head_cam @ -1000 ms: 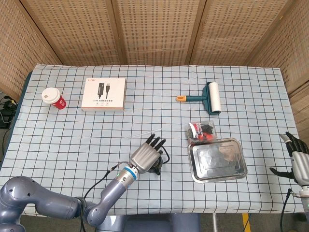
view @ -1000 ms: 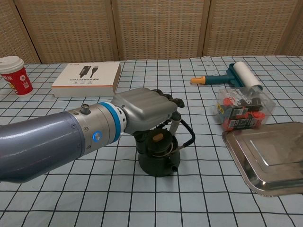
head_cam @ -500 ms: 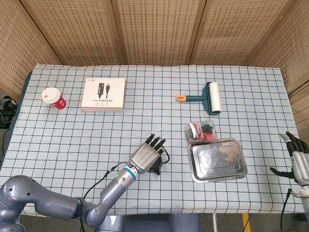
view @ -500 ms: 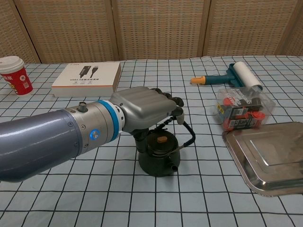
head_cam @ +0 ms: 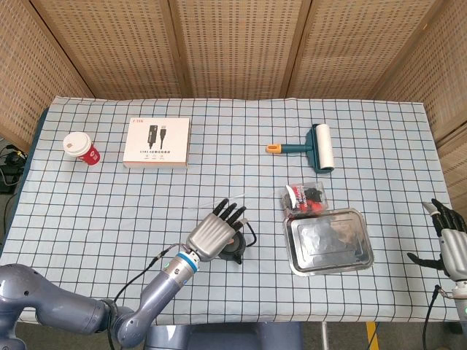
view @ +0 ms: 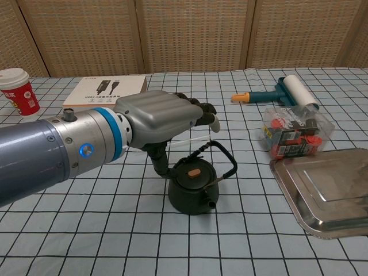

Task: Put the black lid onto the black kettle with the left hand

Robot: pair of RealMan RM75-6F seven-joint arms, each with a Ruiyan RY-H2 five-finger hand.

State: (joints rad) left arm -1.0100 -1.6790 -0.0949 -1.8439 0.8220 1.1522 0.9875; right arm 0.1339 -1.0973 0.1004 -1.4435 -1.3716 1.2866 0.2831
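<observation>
The black kettle stands near the table's front middle, with its wire handle tipped over to the right. The black lid, with a small orange knob, sits on the kettle's mouth. My left hand hovers just above and to the left of the kettle, fingers spread and holding nothing; the thumb points down beside the kettle's left side. My right hand shows at the right edge of the head view, away from the table, fingers apart and empty.
A steel tray lies right of the kettle, with a clear box of small items behind it. A lint roller lies further back. A white box and a red paper cup stand at the back left.
My left hand has let go of the lid, opened and lifted up and to the left. The lid now rests on the kettle, fully in view.
</observation>
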